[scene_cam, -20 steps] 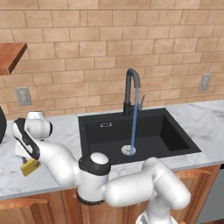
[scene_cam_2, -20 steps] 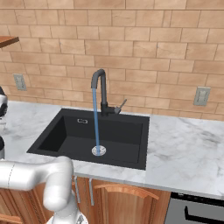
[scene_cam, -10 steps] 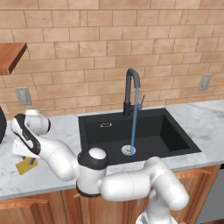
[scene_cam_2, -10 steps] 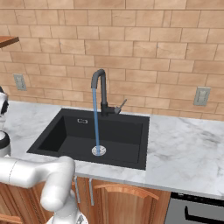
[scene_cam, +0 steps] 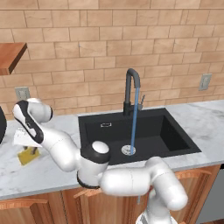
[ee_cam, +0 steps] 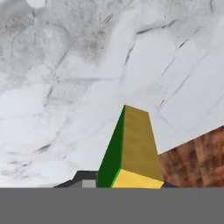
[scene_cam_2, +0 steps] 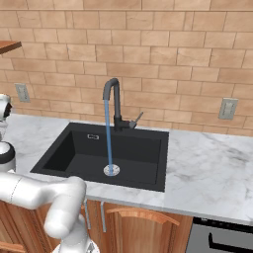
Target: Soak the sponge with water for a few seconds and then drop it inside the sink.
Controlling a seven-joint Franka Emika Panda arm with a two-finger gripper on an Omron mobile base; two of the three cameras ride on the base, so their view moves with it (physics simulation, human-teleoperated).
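Sponge (ee_cam: 131, 148) sits clamped between the dark fingers of the gripper (scene_cam: 29, 151), standing on edge over the marble counter (scene_cam: 43, 173), far left of the sink (scene_cam: 168, 131). Largest first: the counter runs along the brick wall (scene_cam: 109, 52); the black basin is sunk into it; the gooseneck tap (scene_cam: 131, 89) pours a thin blue stream of water (scene_cam: 133, 120) onto the silver drain (scene_cam: 128, 150).
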